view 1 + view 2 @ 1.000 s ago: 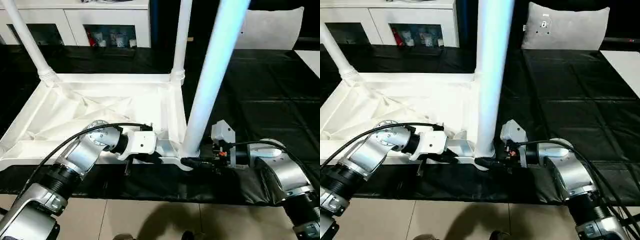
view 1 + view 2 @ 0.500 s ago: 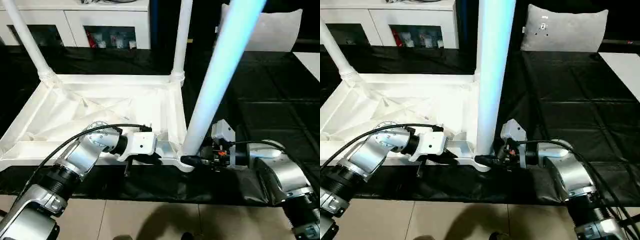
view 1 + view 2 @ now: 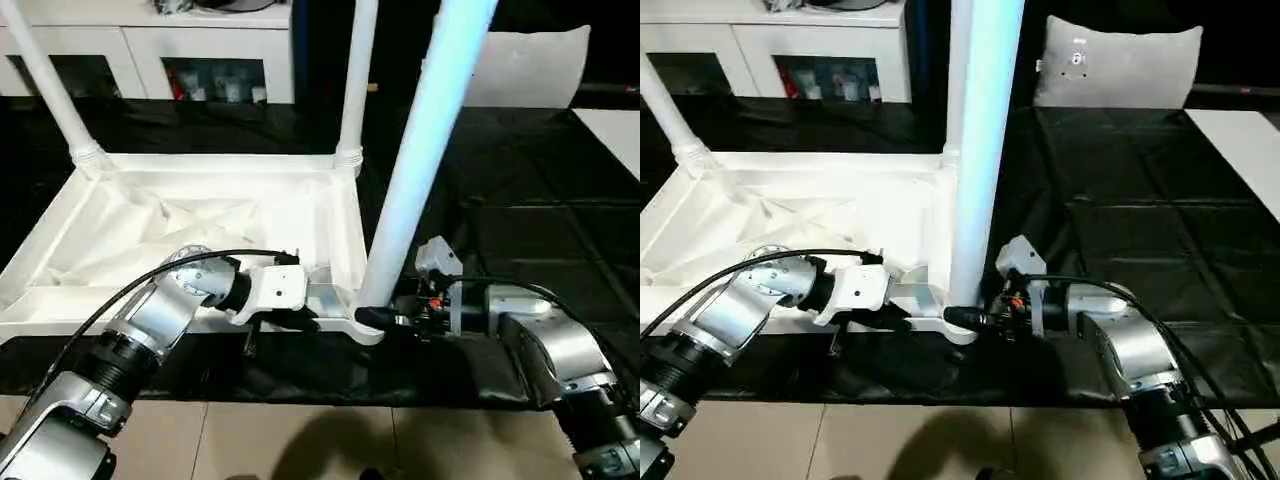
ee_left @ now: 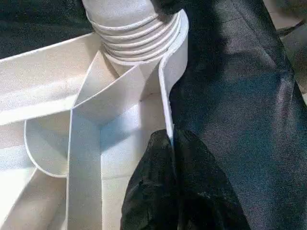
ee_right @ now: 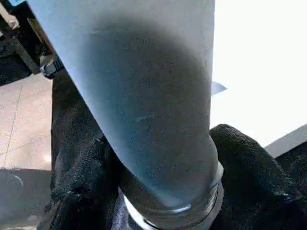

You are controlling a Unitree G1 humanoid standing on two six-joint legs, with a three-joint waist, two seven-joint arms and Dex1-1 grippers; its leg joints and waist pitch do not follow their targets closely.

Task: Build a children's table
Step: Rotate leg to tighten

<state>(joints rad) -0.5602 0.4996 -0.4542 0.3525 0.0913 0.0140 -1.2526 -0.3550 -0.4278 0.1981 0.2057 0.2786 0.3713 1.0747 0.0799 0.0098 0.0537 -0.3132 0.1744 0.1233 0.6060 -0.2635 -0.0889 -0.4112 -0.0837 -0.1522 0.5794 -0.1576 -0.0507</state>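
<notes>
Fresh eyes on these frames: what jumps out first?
The near leg, a thick white tube rising steeply from the tabletop's near right corner socket, right in front of the camera. The right gripper clasps its base, a finger on each side; the left gripper is pinched shut on the tabletop's thin rim beside that socket. Two more legs stand in the far corners of the upturned top.

— How does the children's table [image 3: 200, 215] lie?
— Upside down on black sheeting, white ribbed underside facing up.
— And its legs?
— Three white tubular legs stand in corner sockets; the nearest leg [image 3: 425, 150] leans slightly.
</notes>
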